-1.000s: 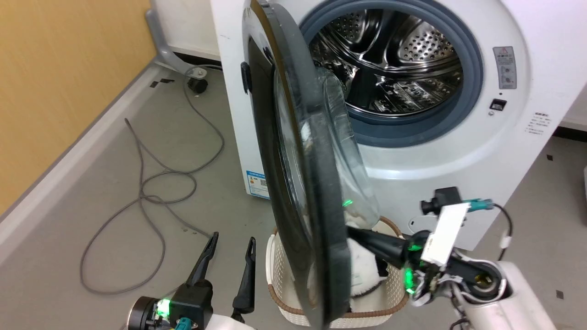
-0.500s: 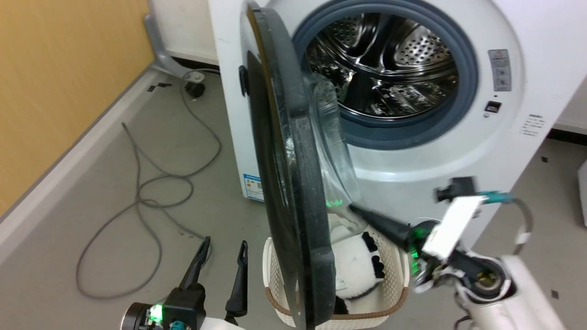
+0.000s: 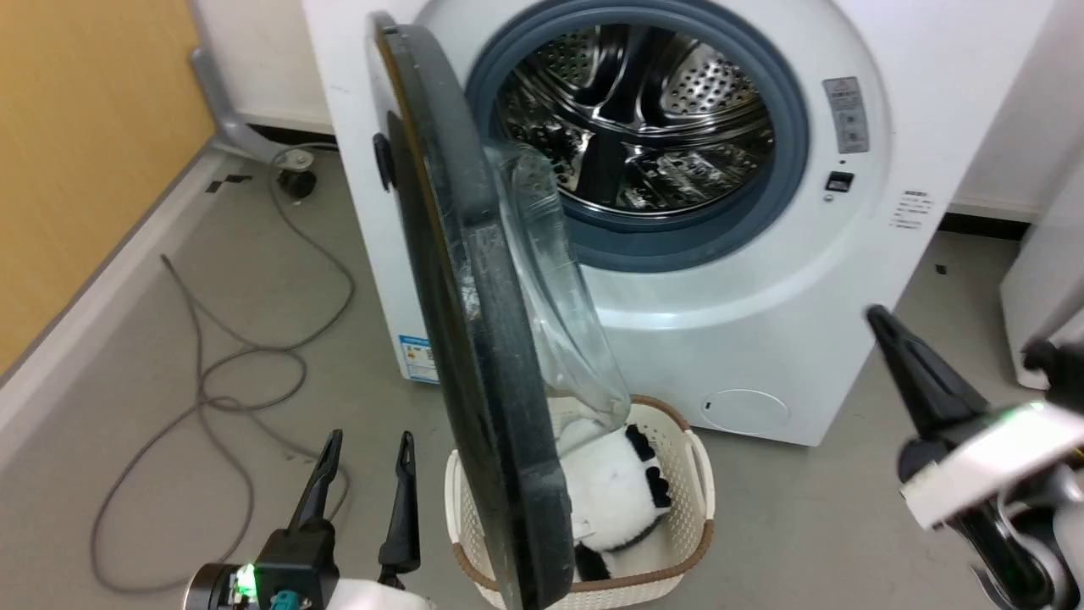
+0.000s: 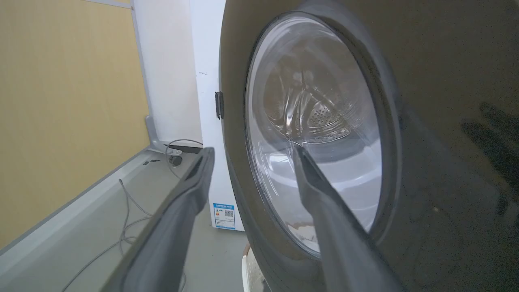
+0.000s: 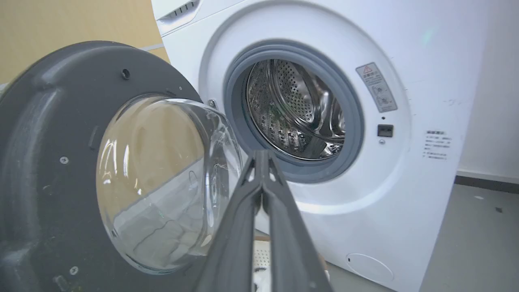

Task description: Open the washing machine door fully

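Note:
The washing machine (image 3: 745,339) is a white front loader showing its steel drum (image 3: 635,127). Its washing machine door (image 3: 474,339) stands swung out, edge-on to me, with the glass bowl (image 3: 550,296) facing the drum. My left gripper (image 3: 370,440) is open, low on the left, outside the door and apart from it. In the left wrist view the left gripper (image 4: 253,151) points at the door's glossy black outer face (image 4: 446,81). My right gripper (image 3: 876,318) is shut on nothing, off to the right, away from the door. The right wrist view has the right gripper (image 5: 261,154) between the door's inner side (image 5: 48,121) and the washing machine (image 5: 405,182).
A white woven basket (image 3: 686,508) holding a black-and-white plush toy (image 3: 618,500) sits on the floor under the door's lower edge. A grey cable (image 3: 212,373) loops over the floor at left, beside a yellow wall (image 3: 68,169). Another white appliance (image 3: 1042,288) stands at right.
My right gripper has come off the door's inner side near the glass bowl and moved well to the right. The head camera has shifted, so the whole scene slid left.

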Tool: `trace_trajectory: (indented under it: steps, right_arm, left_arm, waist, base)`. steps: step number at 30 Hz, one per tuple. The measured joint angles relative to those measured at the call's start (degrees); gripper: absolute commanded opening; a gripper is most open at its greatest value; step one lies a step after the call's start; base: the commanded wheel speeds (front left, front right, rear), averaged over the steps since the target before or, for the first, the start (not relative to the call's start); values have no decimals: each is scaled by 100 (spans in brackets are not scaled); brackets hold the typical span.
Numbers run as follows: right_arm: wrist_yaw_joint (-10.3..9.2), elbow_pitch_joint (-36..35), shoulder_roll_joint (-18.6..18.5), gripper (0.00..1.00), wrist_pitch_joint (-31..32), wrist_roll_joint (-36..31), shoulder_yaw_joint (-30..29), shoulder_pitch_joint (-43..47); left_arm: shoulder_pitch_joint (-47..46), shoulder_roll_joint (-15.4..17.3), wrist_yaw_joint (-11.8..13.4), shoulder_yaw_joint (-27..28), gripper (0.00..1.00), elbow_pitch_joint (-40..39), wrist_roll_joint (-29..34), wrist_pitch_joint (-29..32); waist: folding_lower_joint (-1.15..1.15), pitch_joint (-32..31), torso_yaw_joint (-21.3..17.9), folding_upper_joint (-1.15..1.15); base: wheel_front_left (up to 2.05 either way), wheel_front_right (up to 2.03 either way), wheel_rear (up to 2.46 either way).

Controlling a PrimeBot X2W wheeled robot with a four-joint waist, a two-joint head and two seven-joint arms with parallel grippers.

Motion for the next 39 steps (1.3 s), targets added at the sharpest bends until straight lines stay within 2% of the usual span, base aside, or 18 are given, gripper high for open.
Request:
trace_trajectory:
  steps: [4,10,15,19,21,33,39]
  right_arm:
    - [0,77,146,0,-645,-931,-463,429]
    - [0,-14,949,0,-1024,-1978,-1241,1138]
    - [1,-203,1568,0,-1192,-2575,-1533,1823]
    - [1,-178,1749,0,-1249,-2937,-1585,2145]
    - [1,-137,1815,100,-1280,-3126,-1636,2226]
    - [1,189,2014,100,-1488,-3288,-1600,2307]
    - [1,240,2017,100,-1549,-3212,-1618,2306]
  left_arm:
    - [143,8,-55,90,100,-56,16,0]
    - [316,13,-167,158,100,-131,48,0]
    - [459,12,-235,178,100,-165,76,0]
    - [467,11,-252,176,100,-177,76,0]
    - [467,10,-253,175,100,-176,76,0]
    - [466,4,-303,209,100,-205,77,0]
    - [426,1,-275,423,100,-767,-64,0]
  waist:
    - [0,-19,-154,0]
    - [0,-30,-395,0]
    - [0,-25,-550,0]
    - [0,12,-617,0]
    - [0,25,-629,0]
    - [1,12,-604,0]
    - [1,-31,-554,0]
  base:
    - [0,0,0]
    - [0,0,0]
    - [0,0,0]
    - [0,0,0]
    - [0,0,0]
    - [0,0,0]
    - [0,0,0]
